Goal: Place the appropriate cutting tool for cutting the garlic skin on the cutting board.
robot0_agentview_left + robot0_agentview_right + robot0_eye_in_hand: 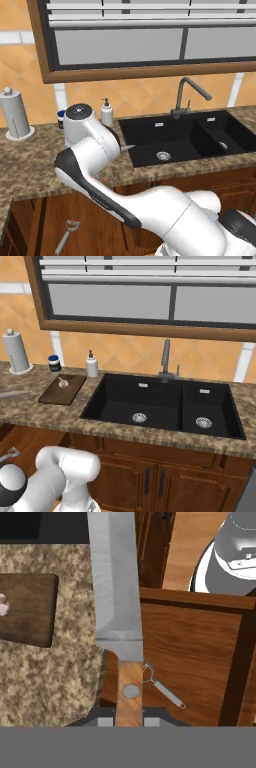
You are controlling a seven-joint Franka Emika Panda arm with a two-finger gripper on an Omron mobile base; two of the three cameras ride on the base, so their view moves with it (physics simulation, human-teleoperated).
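My gripper (129,721) is shut on the brownish handle of the knife (117,592), whose grey blade runs away from the hand over the counter's front edge. The blade's tip (128,147) pokes out from behind my arm, and the blade (12,393) also shows at the left edge of the right base view. The dark brown cutting board (62,389) lies on the counter left of the sink, with the small pale garlic (63,383) on it. In the hand view the board (27,609) and garlic (4,605) sit left of the blade, apart from it.
The grey peeler (67,236) lies in the open drawer below the counter. The black double sink (160,403) with its faucet (166,358) takes up the counter's right part. A soap dispenser (91,364), a dark jar (54,363) and a paper towel roll (16,352) stand along the wall.
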